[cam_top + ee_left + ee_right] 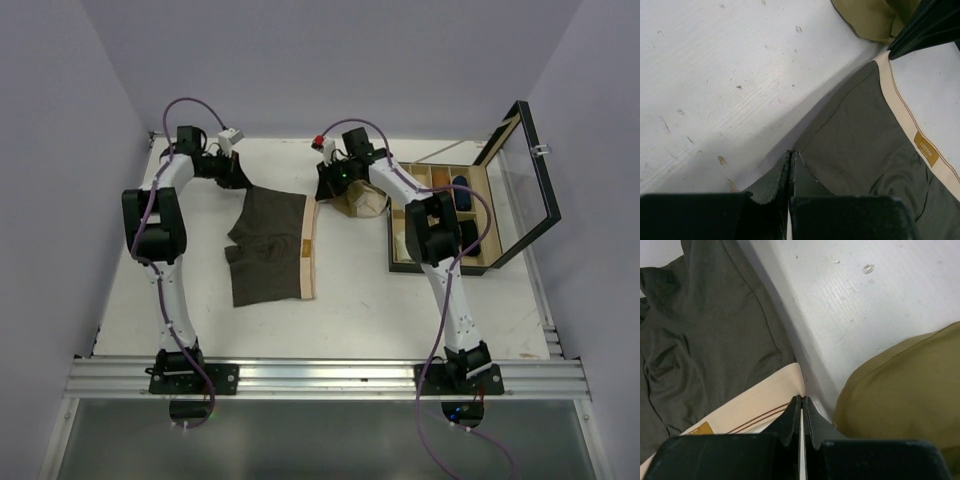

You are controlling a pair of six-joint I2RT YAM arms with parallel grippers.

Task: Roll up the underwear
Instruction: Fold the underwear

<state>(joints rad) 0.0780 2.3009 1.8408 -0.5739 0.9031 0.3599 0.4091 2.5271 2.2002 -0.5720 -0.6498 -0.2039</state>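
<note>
Left fingers (790,165) are clenched, tips on the far leg's corner of the dark brown briefs (265,245); cloth is pinched between them. Right fingers (801,405) are clenched too, tips at the end corner of the beige waistband (308,250), cloth pinched there as well.

Top view: dark brown briefs lie on the white surface (350,310), left of centre, with the far edge raised between the two grippers. The waistband runs along their 3 o'clock edge and the legs point to 9 o'clock. Left fingers sit at the 11 o'clock corner, right fingers at the 1 o'clock corner.

A gold label (926,148) on the waistband reads COTTON.

The olive briefs (362,203) are bunched at 1 o'clock from the dark pair, partly hidden by the right arm. Right wrist view shows a strip of bare surface between the two.

A wooden box (440,268) with compartments stands at 3 o'clock, its glass lid (520,185) open.
</note>
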